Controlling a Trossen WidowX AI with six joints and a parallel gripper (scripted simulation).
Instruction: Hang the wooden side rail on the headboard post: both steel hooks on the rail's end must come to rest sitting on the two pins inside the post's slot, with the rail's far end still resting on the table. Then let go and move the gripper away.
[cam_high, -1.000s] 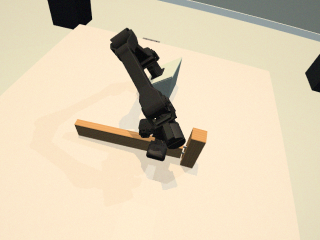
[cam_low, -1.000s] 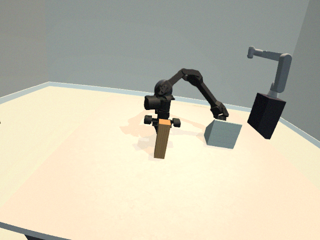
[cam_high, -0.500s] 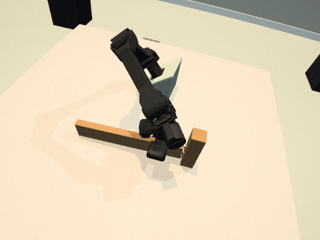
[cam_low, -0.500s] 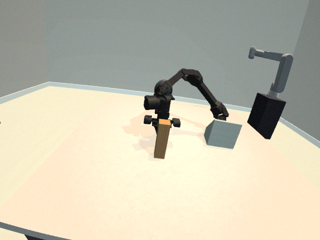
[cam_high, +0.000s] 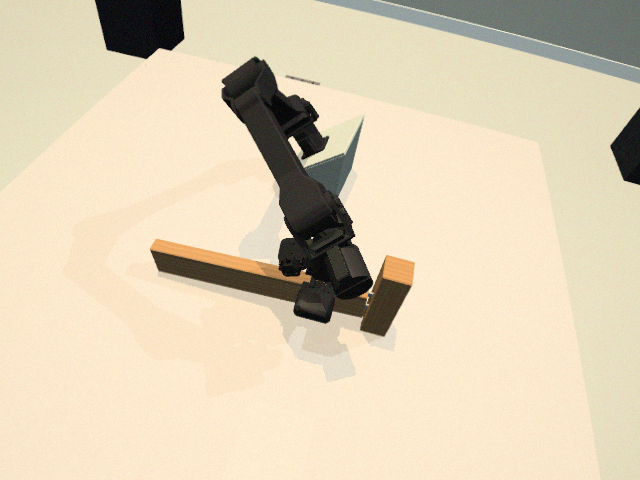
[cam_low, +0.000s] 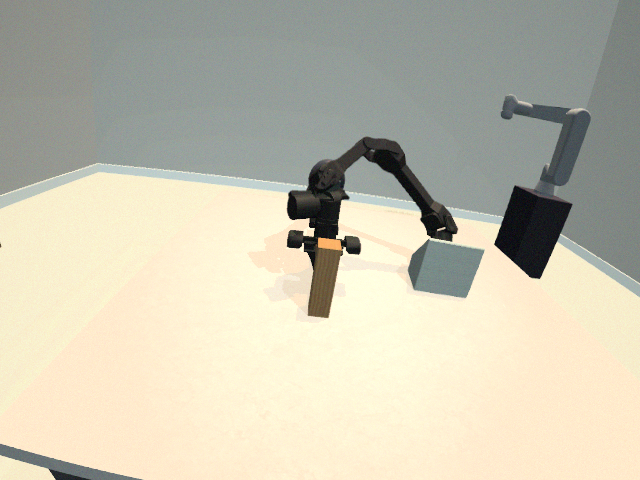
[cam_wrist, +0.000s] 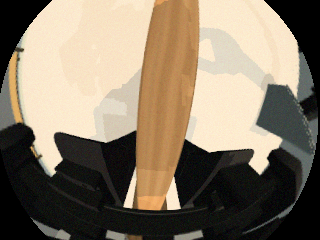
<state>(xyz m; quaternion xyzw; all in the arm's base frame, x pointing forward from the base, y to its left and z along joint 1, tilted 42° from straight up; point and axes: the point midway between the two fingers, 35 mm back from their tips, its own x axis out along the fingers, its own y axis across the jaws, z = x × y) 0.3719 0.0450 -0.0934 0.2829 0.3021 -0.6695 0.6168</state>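
Observation:
The wooden side rail (cam_high: 217, 274) (cam_wrist: 167, 90) runs lengthwise toward the headboard post (cam_high: 388, 304) (cam_low: 324, 281), which stands upright. My gripper (cam_high: 308, 281) (cam_wrist: 156, 132) is shut on the rail near its post end, one finger on each side. In the top view, the rail's far end is on or very near the table. Its post end looks raised. Bits of the steel hooks (cam_high: 368, 298) show in the narrow space between rail and post. The slot, the pins and whether the hooks sit on them cannot be made out. The post hides the rail in the exterior view.
A grey-blue block (cam_high: 337, 178) (cam_low: 447, 267) (cam_wrist: 284, 114) stands beside my arm's base. A black pedestal (cam_low: 532, 229) carrying a grey arm (cam_low: 570, 147) stands beyond the table. Other black blocks (cam_high: 143, 25) (cam_high: 629, 149) show outside the table edges.

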